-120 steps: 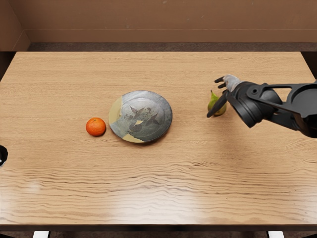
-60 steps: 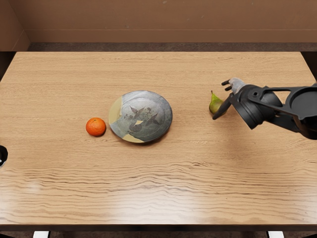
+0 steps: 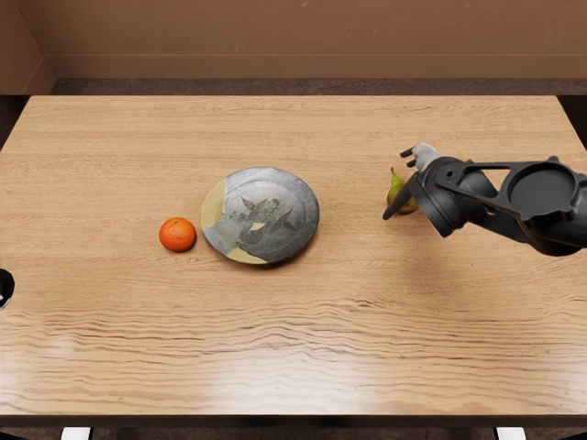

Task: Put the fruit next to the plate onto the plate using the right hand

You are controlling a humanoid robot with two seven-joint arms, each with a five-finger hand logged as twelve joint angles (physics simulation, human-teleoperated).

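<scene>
A green pear stands on the table well to the right of the grey patterned plate. My right hand is right against the pear's right side, fingers spread above and below it, not closed around it; the palm hides part of the pear. An orange lies just left of the plate, almost touching its rim. Nothing lies on the plate. A small dark part of my left hand shows at the left edge.
The wooden table has a brown wall behind it. My right forearm crosses the table's right side above the surface.
My right hand drew back to the right of the pear half a second ago and has now moved left again, up against it. Pear, orange and plate stay where they were.
</scene>
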